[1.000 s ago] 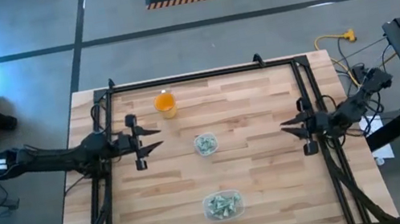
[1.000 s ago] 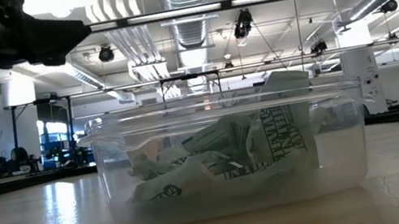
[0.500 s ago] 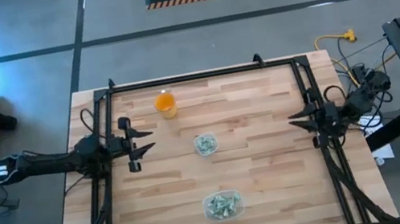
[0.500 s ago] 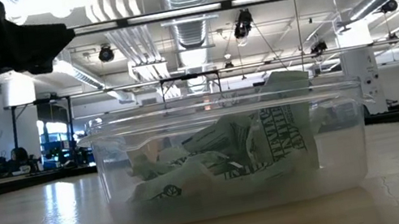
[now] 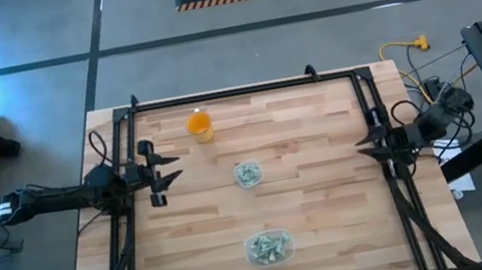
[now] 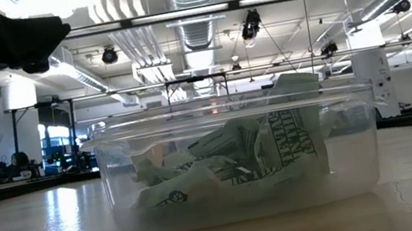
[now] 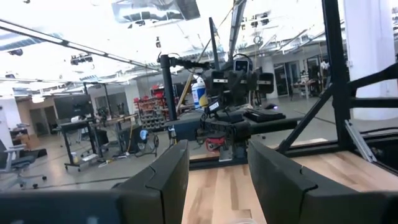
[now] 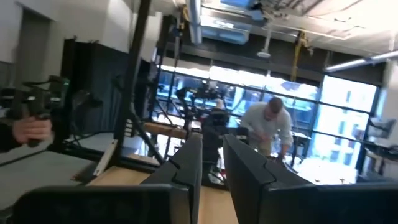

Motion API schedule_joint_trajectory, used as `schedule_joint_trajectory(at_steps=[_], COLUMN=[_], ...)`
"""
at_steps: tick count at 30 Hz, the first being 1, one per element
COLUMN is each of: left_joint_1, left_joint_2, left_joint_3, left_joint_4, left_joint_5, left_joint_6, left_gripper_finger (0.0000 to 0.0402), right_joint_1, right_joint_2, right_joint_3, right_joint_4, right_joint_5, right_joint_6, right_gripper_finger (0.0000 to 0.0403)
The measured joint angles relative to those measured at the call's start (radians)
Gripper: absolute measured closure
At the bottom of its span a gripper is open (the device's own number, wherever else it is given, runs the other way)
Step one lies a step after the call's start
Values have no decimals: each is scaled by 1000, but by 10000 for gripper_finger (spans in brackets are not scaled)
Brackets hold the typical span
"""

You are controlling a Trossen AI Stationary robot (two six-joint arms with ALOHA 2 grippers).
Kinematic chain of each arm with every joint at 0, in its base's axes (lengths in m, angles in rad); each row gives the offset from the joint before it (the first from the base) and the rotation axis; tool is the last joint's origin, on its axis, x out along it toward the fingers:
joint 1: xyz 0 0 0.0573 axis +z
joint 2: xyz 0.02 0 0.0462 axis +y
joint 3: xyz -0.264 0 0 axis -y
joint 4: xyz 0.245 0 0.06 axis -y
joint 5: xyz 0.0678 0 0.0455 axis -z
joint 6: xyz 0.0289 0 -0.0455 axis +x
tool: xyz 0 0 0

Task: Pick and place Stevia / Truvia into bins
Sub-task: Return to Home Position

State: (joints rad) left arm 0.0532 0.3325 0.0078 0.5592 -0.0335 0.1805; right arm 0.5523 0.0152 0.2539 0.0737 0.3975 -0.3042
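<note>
Both bins sit in the middle strip of the worktop (image 5: 332, 208), and both have Stevia / Truvia sachets (image 6: 267, 149) in them. The rounded-rectangular tub (image 5: 269, 247) is near the front edge. From the low view you can see right through its clear wall, and the sachets are a crumpled, loose heap with 1 poking up to about rim height. The small round cup (image 5: 248, 174) is further back, roughly mid-worktop, with a little green-and-white clump inside. The orange cup (image 5: 199, 124) stands apart toward the back, left of the other 2; I can't tell what's in it.

The left end effector (image 5: 172, 174) hangs over the left side of the worktop, fingers partly open with nothing between them. The right end effector (image 5: 362, 145) is at the right edge, fingers barely parted with just a thin gap, also carrying nothing. Both are well away from the bins.
</note>
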Motion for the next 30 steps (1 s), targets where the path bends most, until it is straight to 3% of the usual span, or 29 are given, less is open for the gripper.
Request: schedule_joint_trajectory(at_steps=[16, 23, 30], left_joint_1=[0, 0, 0], left_joint_2=[38, 60, 85], left_joint_3=[-2, -2, -3], left_joint_4=[-1, -1, -1], left_joint_5=[0, 0, 0], left_joint_6=[-45, -58, -70], left_gripper_finger=[253, 253, 253], right_joint_1=[-201, -358, -442], right_joint_2=[-9, -1, -8], right_joint_3=[-51, -53, -97], right_joint_4=[-25, -23, -94], right_joint_5=[-72, -284, -317], right_joint_6=[111, 163, 224], right_gripper_finger=[346, 346, 346])
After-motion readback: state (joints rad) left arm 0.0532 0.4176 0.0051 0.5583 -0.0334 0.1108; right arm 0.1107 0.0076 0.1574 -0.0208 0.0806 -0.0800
